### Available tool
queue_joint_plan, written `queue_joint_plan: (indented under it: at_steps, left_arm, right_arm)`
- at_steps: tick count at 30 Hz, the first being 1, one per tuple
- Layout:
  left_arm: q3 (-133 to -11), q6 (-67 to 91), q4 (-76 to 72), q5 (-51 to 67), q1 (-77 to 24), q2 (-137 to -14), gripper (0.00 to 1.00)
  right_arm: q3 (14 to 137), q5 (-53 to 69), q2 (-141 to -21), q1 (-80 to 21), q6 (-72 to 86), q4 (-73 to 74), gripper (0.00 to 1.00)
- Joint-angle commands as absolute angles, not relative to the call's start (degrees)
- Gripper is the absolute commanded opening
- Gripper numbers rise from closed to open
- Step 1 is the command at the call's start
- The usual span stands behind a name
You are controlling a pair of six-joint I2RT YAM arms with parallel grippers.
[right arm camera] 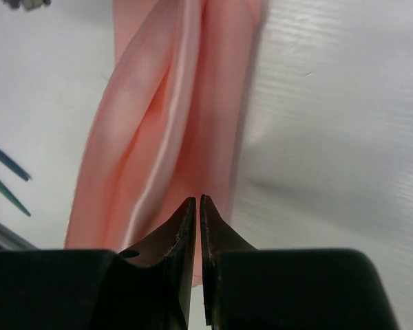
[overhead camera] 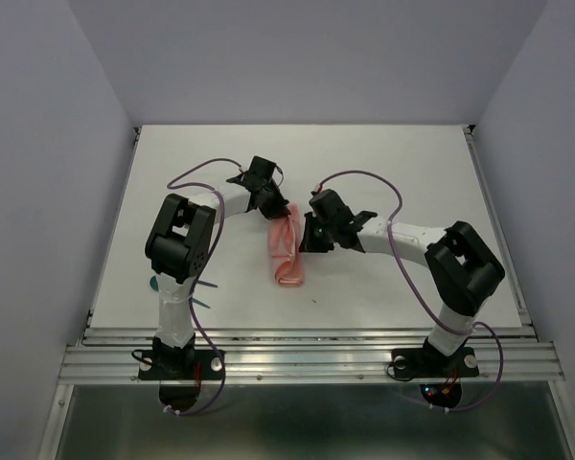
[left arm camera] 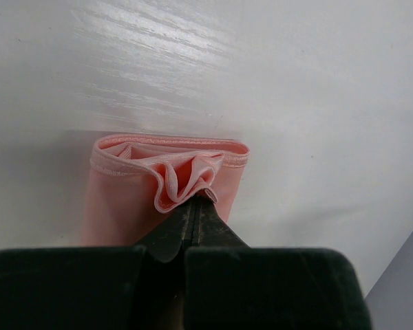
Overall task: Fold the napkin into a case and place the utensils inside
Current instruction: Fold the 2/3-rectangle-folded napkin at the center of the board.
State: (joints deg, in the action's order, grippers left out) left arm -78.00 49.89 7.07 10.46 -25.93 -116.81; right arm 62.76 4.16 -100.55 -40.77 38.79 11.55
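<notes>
The salmon-pink napkin (overhead camera: 287, 254) lies folded into a narrow strip at the middle of the white table. In the left wrist view the napkin (left arm camera: 124, 199) shows layered hemmed edges, and my left gripper (left arm camera: 196, 198) is shut on a bunched fold at its far end (overhead camera: 278, 208). My right gripper (overhead camera: 305, 240) sits at the strip's right side. Its jaws (right arm camera: 196, 199) stand a thin slit apart over the napkin (right arm camera: 158, 103), with nothing between them. Teal utensils (overhead camera: 204, 295) lie beside the left arm's base and show as thin teal lines (right arm camera: 7, 175) at the left of the right wrist view.
Purple cables (overhead camera: 203, 165) loop above both arms. The table's metal front rail (overhead camera: 307, 350) runs along the near edge, and grey walls close in the left, right and back.
</notes>
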Motion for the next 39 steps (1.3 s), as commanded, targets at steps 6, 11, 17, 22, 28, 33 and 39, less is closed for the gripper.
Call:
queue_joint_plan:
  at_steps: [6, 11, 17, 22, 28, 33, 39]
  left_arm:
    - [-77.5, 48.4, 8.8, 8.3, -26.3, -115.6, 0.0]
    - [-77.3, 48.6, 8.9, 8.1, -26.5, -114.8, 0.0]
    - [-75.7, 49.2, 8.1, 6.0, -26.5, -112.8, 0.0]
    - [-76.1, 48.6, 8.3, 7.0, -26.5, -113.7, 0.0]
    - [-75.8, 48.8, 8.3, 7.0, -26.5, -114.0, 0.0]
    - [-75.8, 49.0, 8.3, 7.0, -26.5, -114.3, 0.0]
    - [-75.6, 49.0, 8.5, 6.8, -26.5, -113.9, 0.0]
  right_arm:
    - [63.4, 7.4, -102.0, -44.5, 39.6, 5.5, 0.12]
    - [64.0, 4.3, -105.7, -44.5, 40.1, 5.8, 0.11]
    - [61.5, 6.1, -108.9, -44.5, 40.7, 1.8, 0.11]
    - [58.6, 5.5, -101.8, -44.5, 39.4, 0.7, 0.11]
    - [51.9, 9.7, -94.8, -45.5, 41.0, -3.4, 0.12]
    - [50.8, 11.8, -96.4, -47.5, 41.9, -4.7, 0.11]
    - [51.6, 14.1, -102.1, -48.7, 42.9, -4.0, 0.11]
